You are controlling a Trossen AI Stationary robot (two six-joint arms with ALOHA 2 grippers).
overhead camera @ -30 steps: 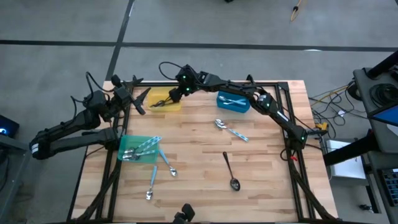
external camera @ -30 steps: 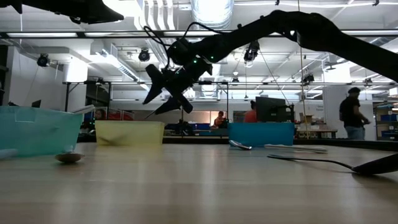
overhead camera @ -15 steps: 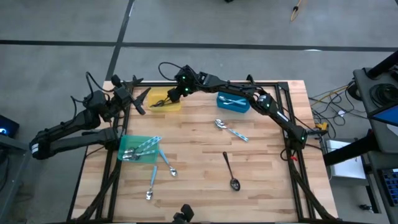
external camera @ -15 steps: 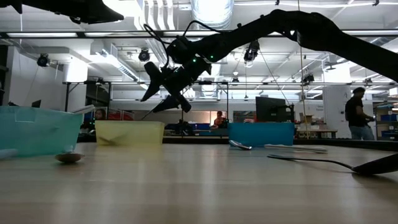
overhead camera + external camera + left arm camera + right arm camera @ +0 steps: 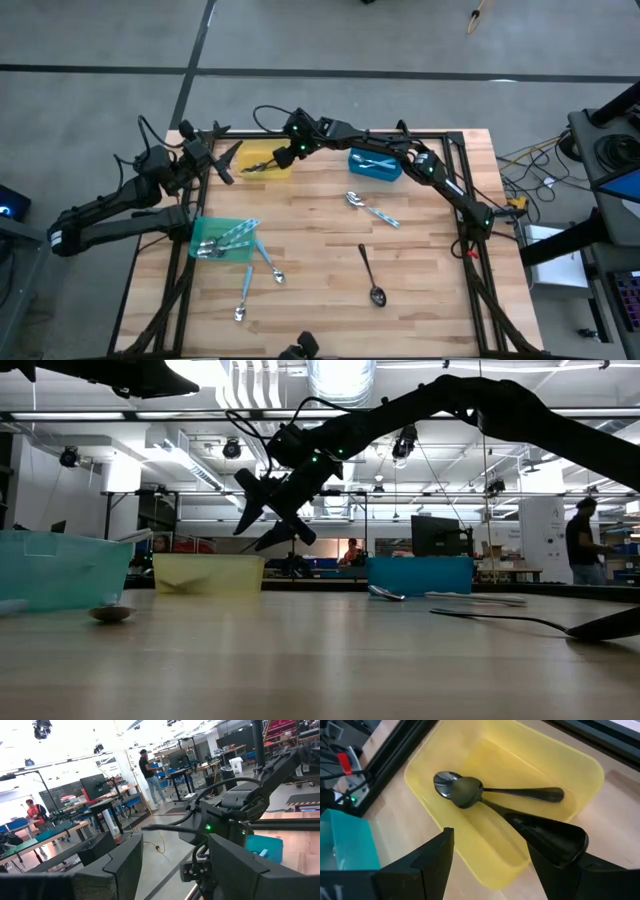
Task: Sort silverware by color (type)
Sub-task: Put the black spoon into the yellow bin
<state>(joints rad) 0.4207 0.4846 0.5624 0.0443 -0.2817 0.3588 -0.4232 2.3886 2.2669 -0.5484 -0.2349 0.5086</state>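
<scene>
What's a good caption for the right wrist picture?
Open right gripper above the yellow plastic bin holding two dark spoons.

Wooden table (image 5: 320, 260) carries yellow bin (image 5: 268, 160), blue bin (image 5: 375, 165), green bin (image 5: 222, 240), loose spoons (image 5: 372, 275).

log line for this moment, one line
right gripper: open, above yellow bin | bin: two dark spoons | left gripper: open, idle

Three bins sit on the table (image 5: 420, 310): one at the far side left of centre (image 5: 266, 160), holding what look like two dark spoons (image 5: 470, 792); another to its right (image 5: 374, 164); a third near the left edge (image 5: 222, 240), holding several utensils. A spoon (image 5: 371, 210) lies in front of the right-hand bin, another (image 5: 370, 274) nearer the front, two more (image 5: 256, 278) in front of the third bin.
</scene>
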